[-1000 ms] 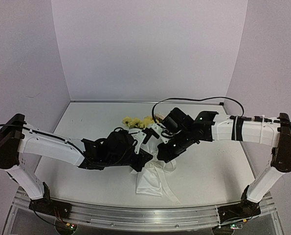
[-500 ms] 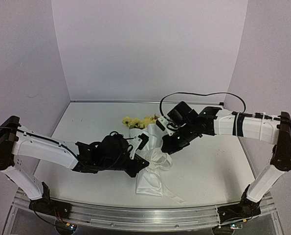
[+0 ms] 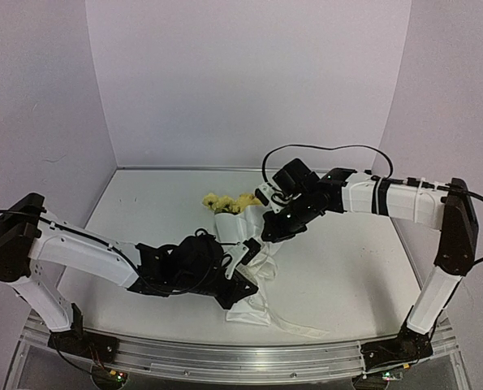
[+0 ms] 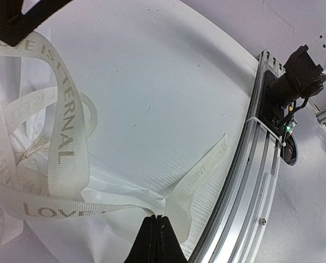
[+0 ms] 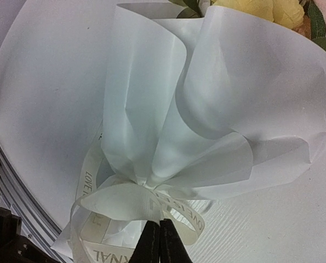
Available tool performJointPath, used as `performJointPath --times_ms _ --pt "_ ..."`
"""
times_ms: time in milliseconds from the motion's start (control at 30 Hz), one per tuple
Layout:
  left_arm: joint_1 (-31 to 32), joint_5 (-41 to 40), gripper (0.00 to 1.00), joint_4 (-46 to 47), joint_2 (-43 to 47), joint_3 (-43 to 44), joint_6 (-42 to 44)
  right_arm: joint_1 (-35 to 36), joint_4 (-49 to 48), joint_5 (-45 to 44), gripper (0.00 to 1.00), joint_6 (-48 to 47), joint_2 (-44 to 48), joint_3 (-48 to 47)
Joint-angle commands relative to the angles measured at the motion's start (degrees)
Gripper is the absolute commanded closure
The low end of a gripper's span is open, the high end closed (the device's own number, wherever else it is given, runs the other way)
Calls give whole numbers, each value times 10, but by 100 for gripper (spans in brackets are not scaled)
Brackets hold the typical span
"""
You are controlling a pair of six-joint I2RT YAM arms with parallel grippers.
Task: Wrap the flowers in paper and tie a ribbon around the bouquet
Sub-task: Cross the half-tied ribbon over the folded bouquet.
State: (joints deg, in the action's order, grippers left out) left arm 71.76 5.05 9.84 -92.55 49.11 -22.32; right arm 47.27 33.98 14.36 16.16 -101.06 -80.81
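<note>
The bouquet (image 3: pixel 243 240) lies along the table, its yellow and cream flowers (image 3: pixel 229 201) at the far end and the white paper (image 3: pixel 252 306) tapering towards me. In the right wrist view the paper (image 5: pixel 206 98) is gathered into a waist, and the lettered cream ribbon (image 5: pixel 182 211) is looped and knotted round it. My right gripper (image 5: pixel 160 222) is shut on a ribbon loop just beside that knot. My left gripper (image 4: pixel 158 218) is shut on a ribbon strand (image 4: pixel 64 137) over the paper's near end. In the top view the left gripper (image 3: pixel 247 284) is nearer me than the right gripper (image 3: pixel 265 236).
A free ribbon tail (image 3: pixel 298 327) trails towards the near right edge. The aluminium rail (image 3: pixel 241 357) runs along the table's near edge, and the right arm's base (image 4: pixel 299 71) is bolted to it. Purple walls close in the back and sides.
The grippers have drawn apart along the bouquet: the right one went away, the left one came nearer me. The ribbon tail now stretches further to the near right.
</note>
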Motion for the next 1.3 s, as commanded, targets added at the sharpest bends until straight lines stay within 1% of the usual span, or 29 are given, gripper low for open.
performJointPath --times_ms 0,133,267,333,433,500,600,733,867,967,1033,1167,1267 --pt "6 35 100 59 -37 49 23 -2 0 14 100 2 -10 -32" --pt "6 41 100 68 -70 87 39 -4 6 19 100 -1 -15 -38" --pt "5 21 97 76 -85 101 45 -6 9 26 100 -5 -11 -36" --pt "5 9 90 72 -87 105 49 -5 11 29 100 -6 -8 -33" --pt "4 -1 71 68 -78 106 50 -6 11 36 100 -6 -3 -30" --pt "3 -3 61 66 -64 99 55 -6 11 41 100 -4 0 -26" --pt "-2 6 52 63 -28 83 62 -6 11 45 100 -3 5 -18" --pt "-26 49 47 62 31 51 63 -5 11 45 100 -4 16 -5" --pt "-46 85 46 46 60 38 67 -6 11 47 100 -3 23 1" --pt "-71 78 48 41 88 22 55 -6 10 54 100 -1 29 6" --pt "-103 72 49 30 101 14 51 -5 7 58 100 2 32 10" --pt "-163 103 53 -16 87 35 72 -3 -14 61 100 12 43 26" --pt "-187 146 55 -41 60 57 93 0 -28 64 100 22 48 32"
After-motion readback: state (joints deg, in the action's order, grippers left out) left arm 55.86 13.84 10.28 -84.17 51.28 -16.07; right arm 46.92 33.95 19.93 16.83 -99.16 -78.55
